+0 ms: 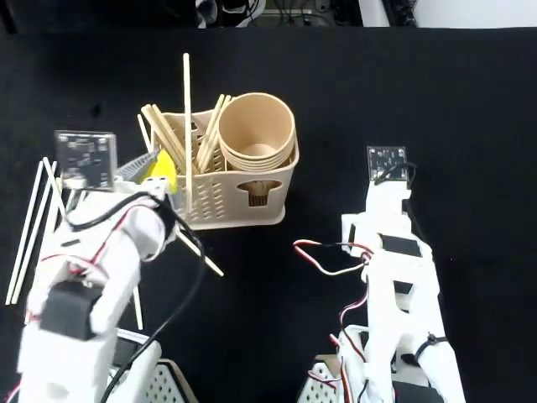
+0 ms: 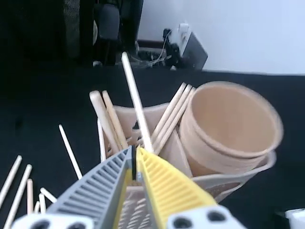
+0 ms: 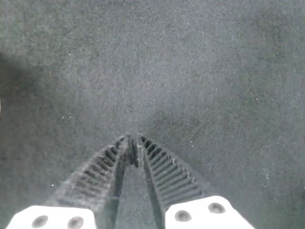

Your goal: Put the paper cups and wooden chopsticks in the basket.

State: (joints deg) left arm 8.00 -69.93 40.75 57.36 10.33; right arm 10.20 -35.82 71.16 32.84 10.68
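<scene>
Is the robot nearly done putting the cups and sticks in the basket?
Not yet. Done: the stacked tan paper cups sit in the beige slotted plastic basket, with several wooden chopsticks beside them. In hand: the left pincer grips one long wooden chopstick over the basket. Left: many loose wooden chopsticks lie on the black table beside the left arm.

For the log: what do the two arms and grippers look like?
The left arm and right arm are white plastic with black motors, each carrying a dark square patterned board near the wrist. Red, white and black cables loop along them. The left gripper has ridged fingers, one grey, one yellow; the right gripper has ridged grey-looking ones.
</scene>
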